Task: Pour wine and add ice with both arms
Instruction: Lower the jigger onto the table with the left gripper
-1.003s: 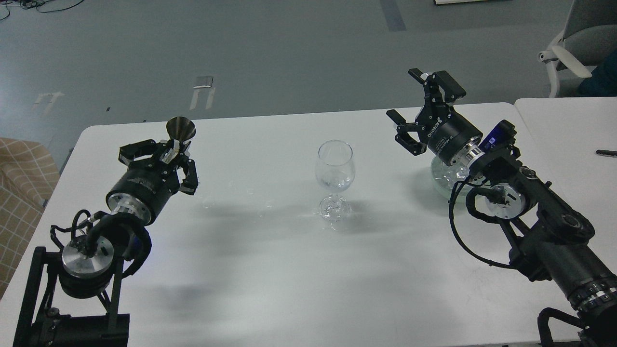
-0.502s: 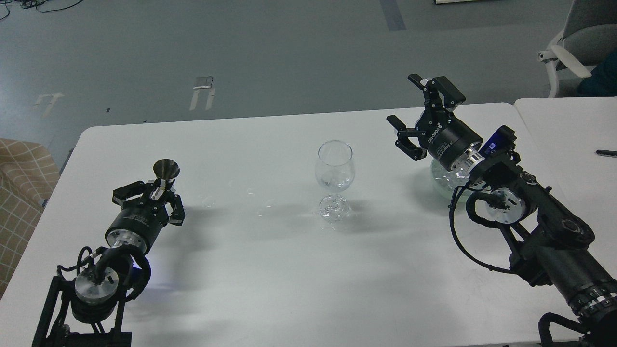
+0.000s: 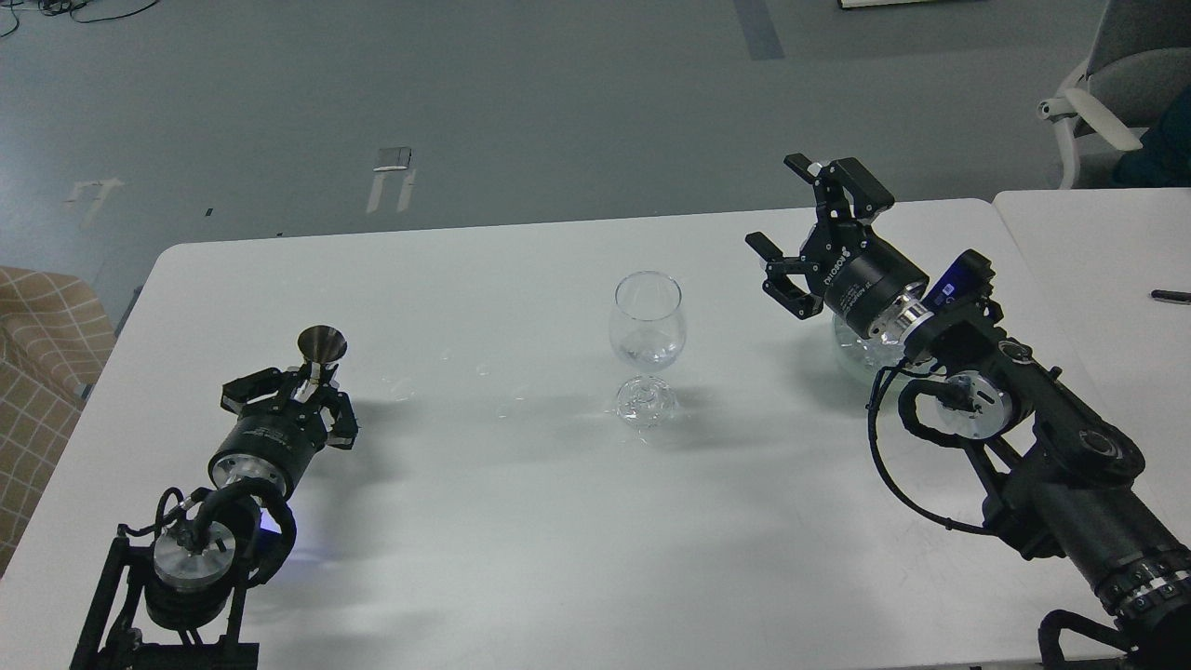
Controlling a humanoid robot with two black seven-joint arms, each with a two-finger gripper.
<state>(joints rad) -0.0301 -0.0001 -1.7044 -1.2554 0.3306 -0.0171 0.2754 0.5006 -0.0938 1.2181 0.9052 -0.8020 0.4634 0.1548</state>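
Observation:
A clear wine glass (image 3: 647, 321) stands upright mid-table with a little clear wine (image 3: 647, 351) in the bottom of its bowl. My left gripper (image 3: 312, 395) at the near left is shut on a small metal jigger cup (image 3: 322, 348), held upright just above the table. My right gripper (image 3: 819, 219) is open and empty, raised at the right, above and behind the pale green bowl (image 3: 851, 358). The bowl is mostly hidden by my right wrist; a few clear ice cubes (image 3: 861, 352) show in it.
The white table (image 3: 521, 521) has a few small wet spots (image 3: 447, 372) left of the glass. A second white table (image 3: 1098, 251) with a black pen (image 3: 1170, 296) adjoins at the right. A chair (image 3: 1107, 84) stands at the far right.
My left arm has lowered and drawn back toward the near left with the jigger, now upright near the table. My right gripper has shifted slightly, staying open above the bowl.

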